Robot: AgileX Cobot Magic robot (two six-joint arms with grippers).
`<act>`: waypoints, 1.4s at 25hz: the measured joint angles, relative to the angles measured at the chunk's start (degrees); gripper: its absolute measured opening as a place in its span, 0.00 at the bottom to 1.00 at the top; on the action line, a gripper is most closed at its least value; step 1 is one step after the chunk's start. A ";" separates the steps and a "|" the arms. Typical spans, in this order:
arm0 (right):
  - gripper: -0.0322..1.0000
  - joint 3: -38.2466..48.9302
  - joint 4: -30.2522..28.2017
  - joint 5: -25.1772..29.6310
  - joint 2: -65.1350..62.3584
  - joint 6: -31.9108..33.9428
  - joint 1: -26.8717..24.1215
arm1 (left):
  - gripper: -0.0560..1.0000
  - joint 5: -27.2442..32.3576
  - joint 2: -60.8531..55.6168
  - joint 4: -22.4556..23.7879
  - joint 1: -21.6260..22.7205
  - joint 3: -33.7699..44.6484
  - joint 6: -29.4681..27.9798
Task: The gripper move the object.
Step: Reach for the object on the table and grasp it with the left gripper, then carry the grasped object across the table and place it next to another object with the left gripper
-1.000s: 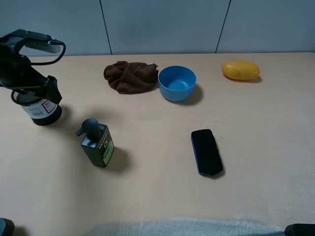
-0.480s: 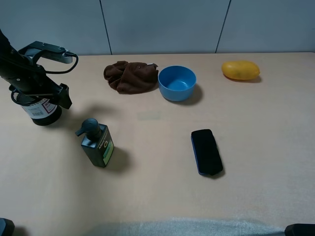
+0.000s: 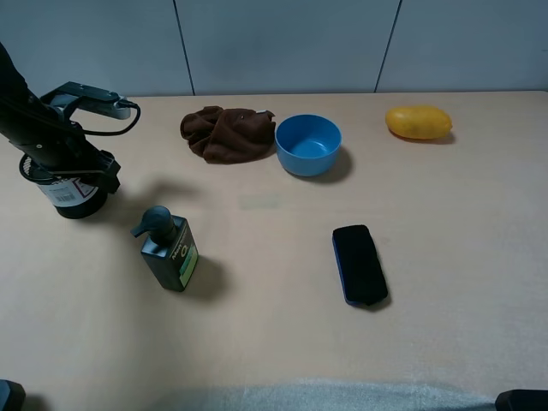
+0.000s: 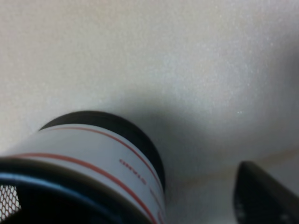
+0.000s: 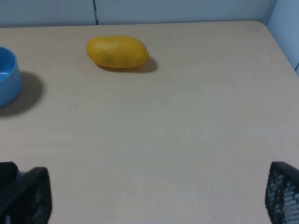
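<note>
The black wire-mesh pen cup [image 3: 70, 193] with its white, red-printed label stands upright at the far left of the table. My left gripper [image 3: 92, 168] hangs right over it, at its right-hand rim. In the left wrist view the cup [image 4: 93, 158] fills the near corner. One dark finger [image 4: 261, 196] stands apart from it with bare table between; the other finger is hidden. The jaws look open and hold nothing. My right gripper [image 5: 154, 193] is open and empty, its fingers at the frame's two edges above bare table.
A dark green pump bottle [image 3: 171, 253] stands just in front and to the right of the cup. A brown cloth [image 3: 227, 133], a blue bowl [image 3: 308, 144] and a yellow mango [image 3: 418, 122] lie along the back. A black phone [image 3: 360, 264] lies mid-table.
The left gripper moved a little right over the cup's top and came lower. The cup has not moved. The right arm is still.
</note>
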 joint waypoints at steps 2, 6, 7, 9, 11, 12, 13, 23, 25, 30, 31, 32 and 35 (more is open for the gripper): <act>0.70 0.00 0.00 0.00 0.00 0.00 0.00 | 0.57 0.00 0.00 0.00 -0.07 0.00 0.00; 0.70 0.00 0.00 0.00 0.00 0.00 0.00 | 0.40 0.00 0.00 0.00 -0.07 0.00 0.00; 0.70 0.00 0.00 0.00 0.00 0.00 0.00 | 0.35 0.00 0.00 0.00 -0.07 0.00 0.00; 0.70 0.00 0.00 0.00 0.00 0.00 0.00 | 0.25 0.00 0.00 0.00 -0.07 0.00 0.00; 0.70 0.00 0.00 0.06 0.00 0.00 0.00 | 0.18 0.00 -0.08 0.39 -0.07 -0.04 0.12; 0.70 0.00 0.00 0.06 0.00 0.00 0.00 | 0.18 -0.04 -0.24 0.46 -0.07 -0.04 0.12; 0.70 0.00 0.00 0.06 0.00 0.00 0.00 | 0.18 -0.04 -0.24 0.46 -0.07 -0.12 0.12; 0.70 0.00 0.00 0.06 0.00 0.00 0.00 | 0.18 -0.04 -0.24 0.48 -0.07 -0.12 0.17; 0.70 0.00 0.00 0.06 0.00 0.00 0.00 | 0.18 -0.04 -0.30 0.48 -0.07 -0.12 0.17; 0.70 0.00 0.00 0.06 0.00 0.00 0.00 | 0.18 0.45 -0.47 0.48 -0.07 -0.33 0.11; 0.70 0.00 0.00 0.06 0.00 0.00 0.00 | 0.18 0.87 -0.58 0.41 -0.07 -0.38 0.11; 0.70 0.00 0.00 0.06 0.00 0.00 0.00 | 0.17 1.38 -0.88 0.21 -0.07 -0.38 0.11; 0.70 0.00 0.00 0.06 0.00 0.00 0.00 | 0.17 2.23 -2.62 0.16 -0.07 -0.38 -0.06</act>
